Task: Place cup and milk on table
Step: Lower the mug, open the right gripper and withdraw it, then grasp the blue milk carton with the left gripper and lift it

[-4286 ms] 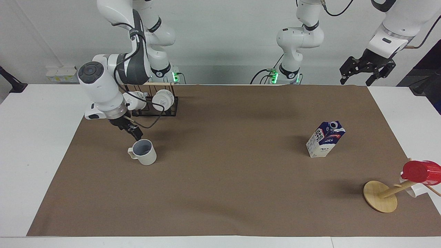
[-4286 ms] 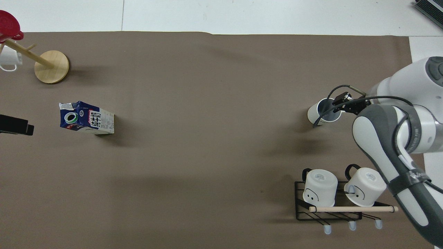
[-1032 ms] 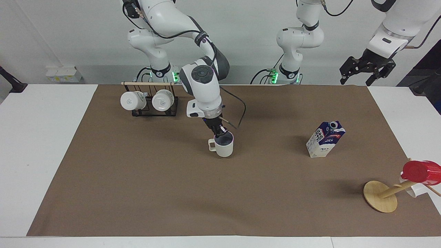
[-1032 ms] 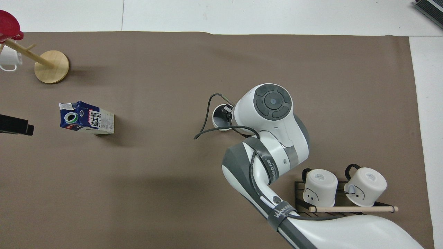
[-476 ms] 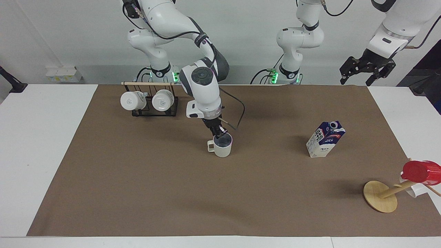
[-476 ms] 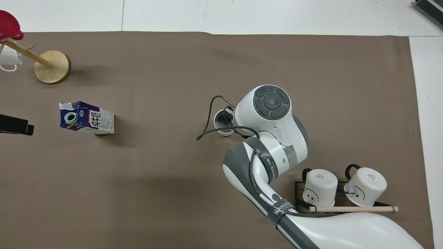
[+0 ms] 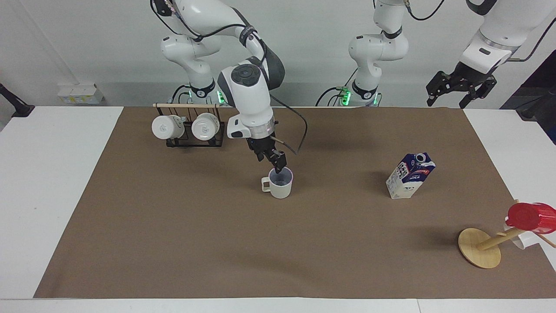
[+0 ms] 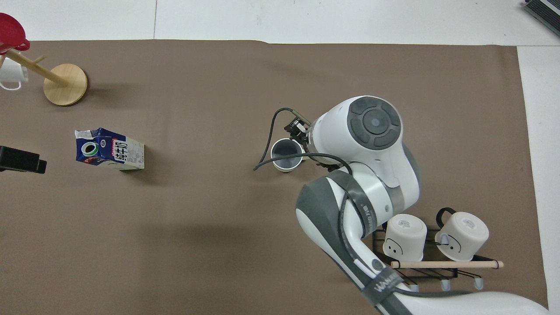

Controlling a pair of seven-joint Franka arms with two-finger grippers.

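Note:
The off-white cup stands upright on the brown sheet of the table, about mid-table, with its handle toward the right arm's end. My right gripper hangs just above the cup's rim on the handle's side. It is open and holds nothing. The blue and white milk carton stands on the sheet toward the left arm's end. My left gripper waits open, raised over the left arm's end of the table.
A black wire rack with two white mugs sits close to the robots at the right arm's end. A wooden mug tree carries a red cup at the left arm's end, farther out than the milk.
My right gripper has opened, let go of the cup and risen a little above its rim. The cup stays standing on the sheet. The left arm has barely moved.

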